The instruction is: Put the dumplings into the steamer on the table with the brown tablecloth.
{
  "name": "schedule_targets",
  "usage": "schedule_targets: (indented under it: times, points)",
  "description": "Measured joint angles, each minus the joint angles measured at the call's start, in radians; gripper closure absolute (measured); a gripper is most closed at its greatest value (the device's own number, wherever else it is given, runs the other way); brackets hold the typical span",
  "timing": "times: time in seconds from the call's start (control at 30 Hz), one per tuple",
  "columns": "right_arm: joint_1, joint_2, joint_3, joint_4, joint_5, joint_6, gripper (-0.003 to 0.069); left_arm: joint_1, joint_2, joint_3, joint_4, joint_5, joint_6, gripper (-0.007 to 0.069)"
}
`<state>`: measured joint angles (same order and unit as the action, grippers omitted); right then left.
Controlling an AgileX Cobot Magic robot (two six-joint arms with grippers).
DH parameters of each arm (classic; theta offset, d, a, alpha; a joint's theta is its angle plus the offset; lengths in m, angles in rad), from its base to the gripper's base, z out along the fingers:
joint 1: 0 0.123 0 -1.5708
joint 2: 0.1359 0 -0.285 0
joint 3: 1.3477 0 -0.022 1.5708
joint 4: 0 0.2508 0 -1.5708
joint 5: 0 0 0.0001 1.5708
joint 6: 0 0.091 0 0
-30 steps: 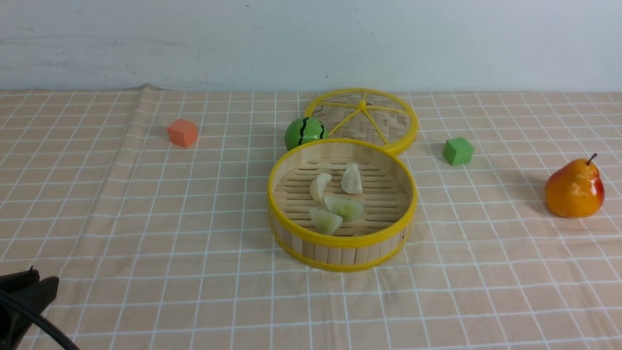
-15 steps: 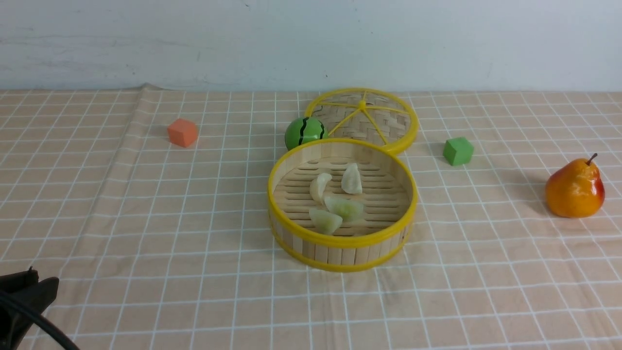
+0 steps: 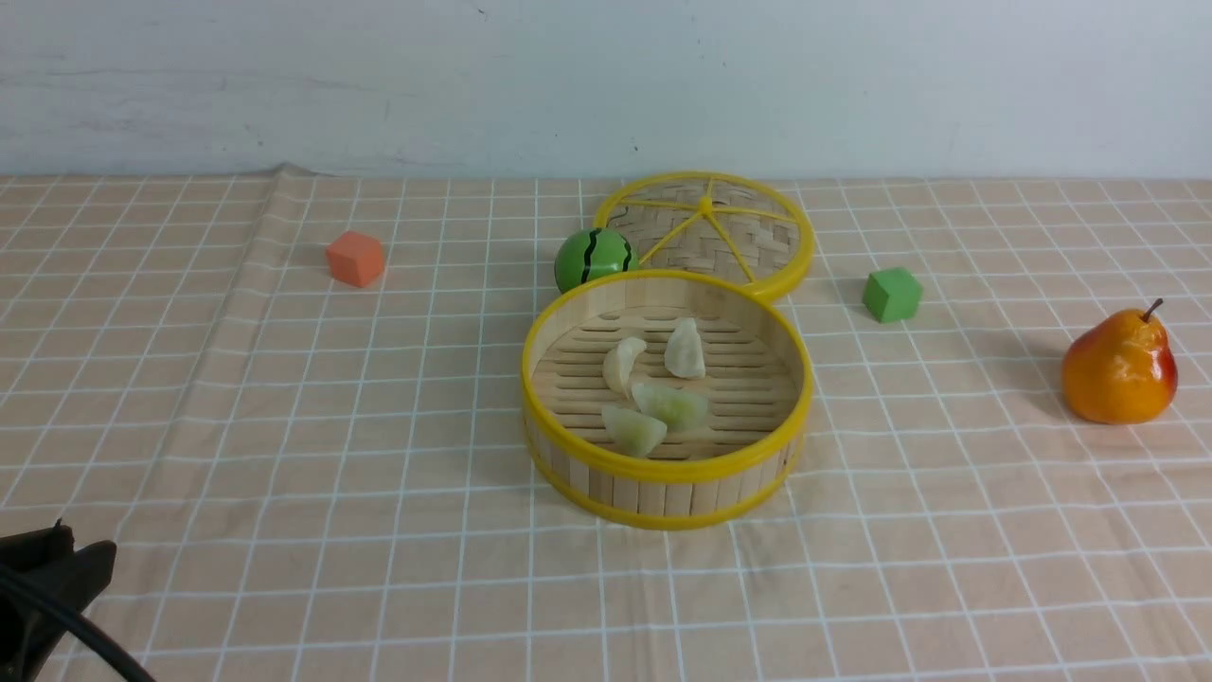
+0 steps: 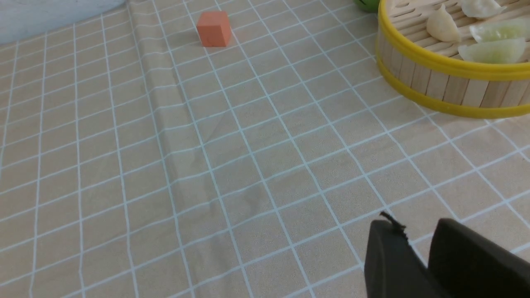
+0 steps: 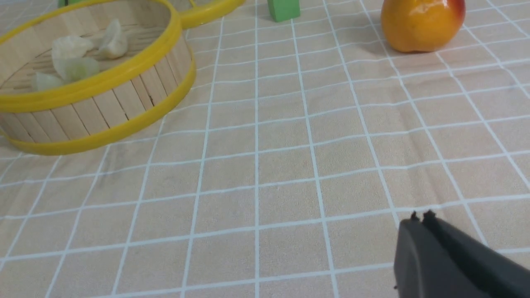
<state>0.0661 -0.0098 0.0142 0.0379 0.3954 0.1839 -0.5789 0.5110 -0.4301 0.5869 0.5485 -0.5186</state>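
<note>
The dumplings (image 3: 655, 390) lie inside the steamer (image 3: 667, 474), well apart from both empty grippers: left gripper (image 4: 418, 240) slightly parted, right gripper (image 5: 421, 219) closed.

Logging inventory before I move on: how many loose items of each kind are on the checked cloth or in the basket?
Pale crescent dumplings, all inside the round bamboo steamer: 4
Cubes, orange cube and green cube: 2
Toy fruit, green striped watermelon ball and orange-red pear: 2
Bamboo steamer: 1
Flat woven lid: 1
Total: 10

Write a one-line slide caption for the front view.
Four dumplings lie inside the steamer on the brown tablecloth, lid behind it.
</note>
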Motion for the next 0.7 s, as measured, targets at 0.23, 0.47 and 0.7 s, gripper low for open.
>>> schedule_targets:
  times: [0.23,0.47,0.7]
  points:
    - [0.0,0.0,0.0,-0.003,0.0,0.0,0.067,0.0,-0.006,0.002,0.0,0.0,0.0,0.0477]
    - [0.0,0.0,0.0,-0.003,0.002,0.0,0.067,0.032,-0.28,0.096,0.048,0.063,-0.001,0.047]
    - [0.0,-0.001,0.0,-0.004,0.003,0.0,0.067,0.249,-0.522,0.242,0.032,-0.132,-0.025,0.0463]
